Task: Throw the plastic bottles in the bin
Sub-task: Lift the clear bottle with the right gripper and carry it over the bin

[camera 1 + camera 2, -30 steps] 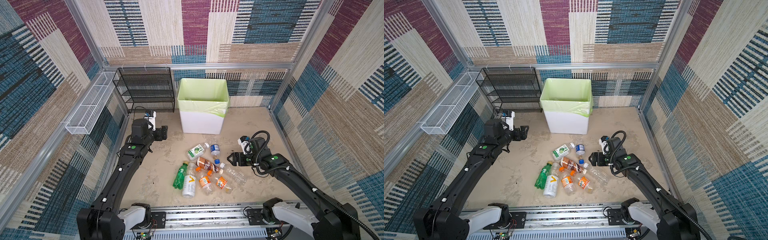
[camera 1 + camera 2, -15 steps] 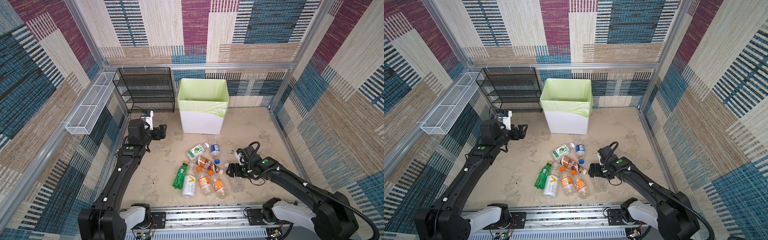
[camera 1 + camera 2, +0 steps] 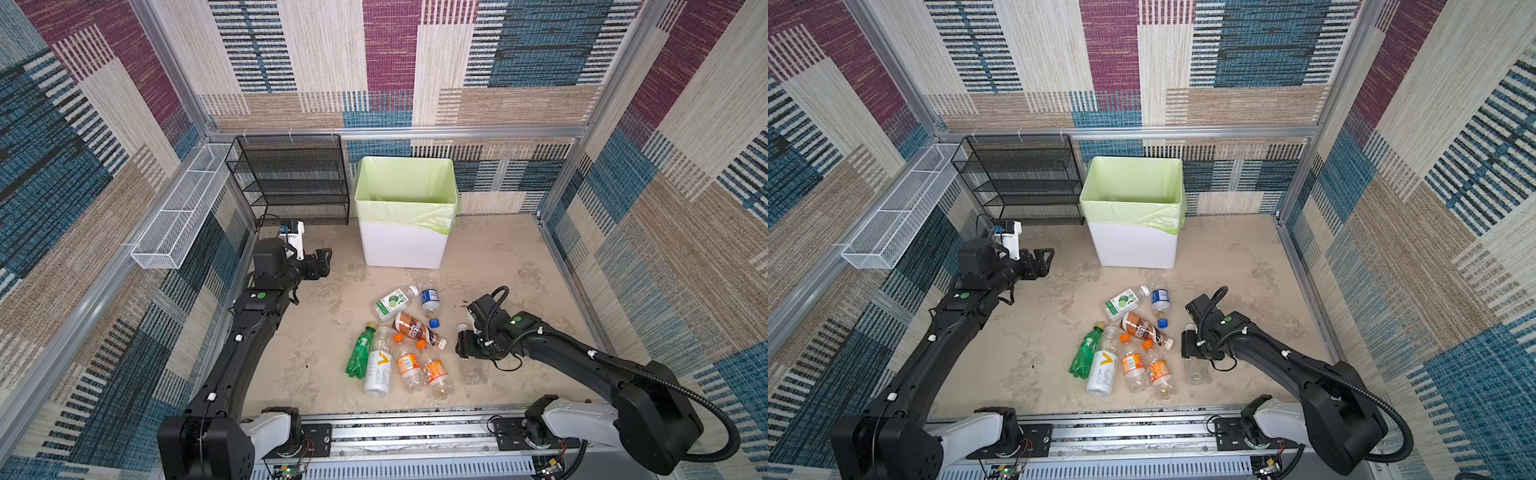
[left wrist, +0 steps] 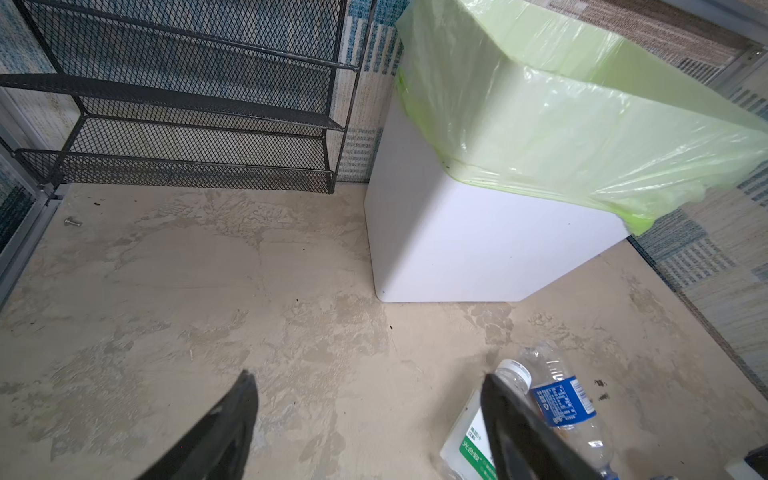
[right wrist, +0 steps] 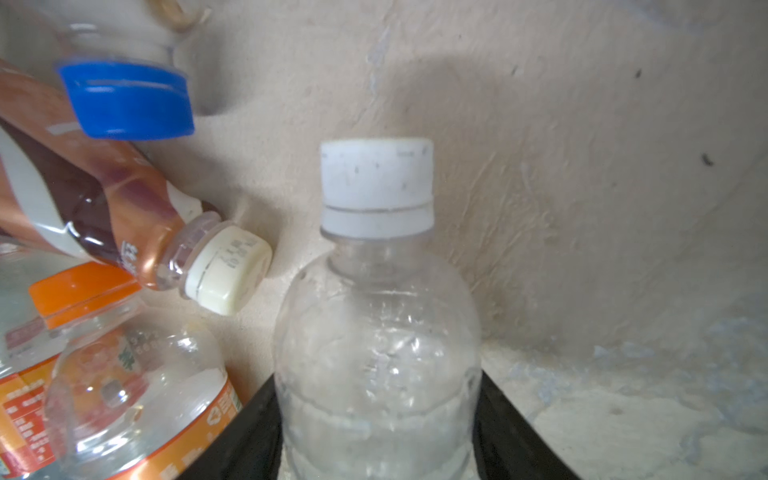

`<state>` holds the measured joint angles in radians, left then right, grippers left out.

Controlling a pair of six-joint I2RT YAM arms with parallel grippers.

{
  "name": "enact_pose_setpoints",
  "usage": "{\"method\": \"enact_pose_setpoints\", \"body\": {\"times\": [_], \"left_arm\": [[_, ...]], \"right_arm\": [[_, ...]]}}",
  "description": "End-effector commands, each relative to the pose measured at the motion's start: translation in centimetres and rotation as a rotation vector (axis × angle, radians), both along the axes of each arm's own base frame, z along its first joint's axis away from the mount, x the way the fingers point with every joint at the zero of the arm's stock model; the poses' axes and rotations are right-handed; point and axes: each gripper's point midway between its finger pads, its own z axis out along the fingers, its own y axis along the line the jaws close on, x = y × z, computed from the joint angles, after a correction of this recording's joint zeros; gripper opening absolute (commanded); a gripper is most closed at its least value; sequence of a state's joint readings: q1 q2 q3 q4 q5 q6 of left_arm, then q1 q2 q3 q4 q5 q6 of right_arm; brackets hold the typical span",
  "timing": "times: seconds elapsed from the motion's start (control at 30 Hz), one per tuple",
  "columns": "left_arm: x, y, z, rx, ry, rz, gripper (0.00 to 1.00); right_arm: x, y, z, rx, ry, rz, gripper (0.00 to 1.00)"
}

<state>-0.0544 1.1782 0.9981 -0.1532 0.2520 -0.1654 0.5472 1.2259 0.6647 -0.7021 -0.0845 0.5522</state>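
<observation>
The plastic bottles lie in a cluster on the floor: a green one (image 3: 358, 353), a white-labelled one (image 3: 379, 370), two orange-capped ones (image 3: 407, 361), a brown-labelled one (image 3: 415, 328) and a blue-labelled one (image 3: 430, 299). To their right lies a clear white-capped bottle (image 3: 471, 370) (image 5: 376, 332). My right gripper (image 3: 465, 349) (image 5: 376, 380) is shut on its body, a jaw pressed against each side. My left gripper (image 3: 322, 264) (image 4: 369, 376) hangs open and empty, left of the bin (image 3: 403, 245), which stands at the back with a light green bag.
A black mesh rack (image 3: 291, 183) stands at the back left beside the bin. A long white wire basket (image 3: 178, 216) hangs on the left wall. The arms' mounting rail (image 3: 395, 432) runs along the front edge. A small screw (image 4: 72, 223) lies near the rack.
My right gripper came down towards the front onto the clear bottle, and its jaws closed on it. The bottle swung round from its slanted lie. The left arm shifted only slightly.
</observation>
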Motion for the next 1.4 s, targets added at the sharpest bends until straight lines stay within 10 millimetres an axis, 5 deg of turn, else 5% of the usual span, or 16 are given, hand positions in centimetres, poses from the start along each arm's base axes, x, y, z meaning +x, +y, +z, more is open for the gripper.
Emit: {"method": "enact_pose_setpoints", "body": {"times": [0.0, 0.27, 0.47, 0.6, 0.83, 0.97, 1.1, 1.37], "left_arm": [[0.3, -0.4, 0.6, -0.028, -0.025, -0.014, 0.84], [0.7, -0.5, -0.2, -0.038, -0.004, -0.022, 0.83], [1.2, -0.9, -0.8, -0.053, 0.016, -0.04, 0.82], [1.1, -0.7, -1.0, -0.033, 0.016, -0.033, 0.81], [0.7, -0.4, -0.8, -0.024, -0.03, -0.014, 0.8], [0.3, -1.2, -0.4, -0.015, -0.065, -0.025, 0.8], [-0.3, -1.6, -0.7, -0.043, -0.066, -0.034, 0.79], [-2.2, -1.3, -2.0, -0.032, -0.042, -0.015, 0.78]], "right_arm": [[0.8, -0.3, 0.5, -0.007, -0.04, -0.042, 0.61], [3.0, -0.2, 2.1, -0.018, -0.123, -0.067, 0.53], [8.9, 0.2, 7.8, 0.018, -0.367, -0.092, 0.52], [12.9, 0.3, 13.5, 0.083, -0.603, -0.094, 0.48], [16.7, -0.5, 28.4, 0.153, -1.208, -0.049, 0.49], [15.8, -0.6, 35.7, 0.128, -1.522, 0.009, 0.5], [12.5, -1.4, 41.7, 0.111, -1.83, 0.029, 0.5], [4.7, -4.0, 48.5, 0.12, -2.291, -0.046, 0.49]]}}
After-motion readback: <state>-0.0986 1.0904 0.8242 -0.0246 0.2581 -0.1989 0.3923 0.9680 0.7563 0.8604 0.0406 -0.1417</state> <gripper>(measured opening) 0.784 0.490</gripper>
